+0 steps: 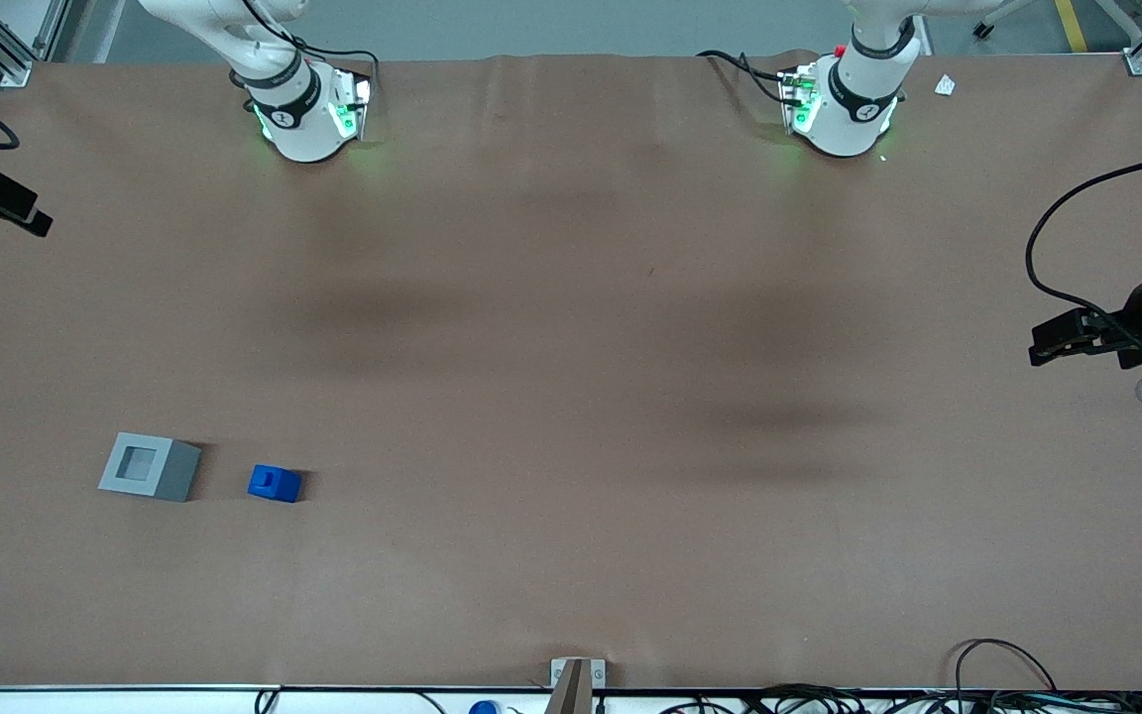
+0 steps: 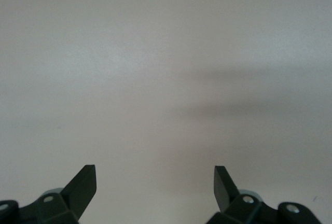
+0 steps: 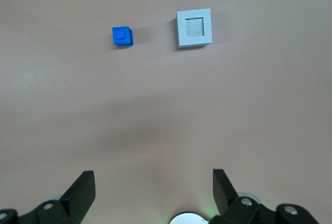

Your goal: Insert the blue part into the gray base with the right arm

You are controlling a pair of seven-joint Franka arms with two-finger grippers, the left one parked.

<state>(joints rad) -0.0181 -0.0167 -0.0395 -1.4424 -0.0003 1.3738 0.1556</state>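
Hand [image 3: 153, 182] is hanging above the tabletop [image 3: 155, 125], touching nothing. Its two black fingers [image 3: 83, 185] are standing wide apart, with bare brown surface and a white rounded part of the robot showing between them.

A soft shadow is lying across the tabletop just ahead of the fingers.

Further out from the hand, well clear of both fingertips, the two blocks are sitting side by side, about equally far from the hand.

Base [image 3: 194, 28] is sitting flat and square, light rim facing up, with the floor of the recess showing inside it. In the front view it is resting toward the working arm's end of the tabletop, nearer to the front camera than the hand.

Part [image 3: 122, 36] is resting upright just beside the base, stub on top. It is not touching the base, and a strip of bare tabletop is showing between the two. It is lying toward the parked arm's end from the base. It is sitting outside the recess, on the tabletop itself.
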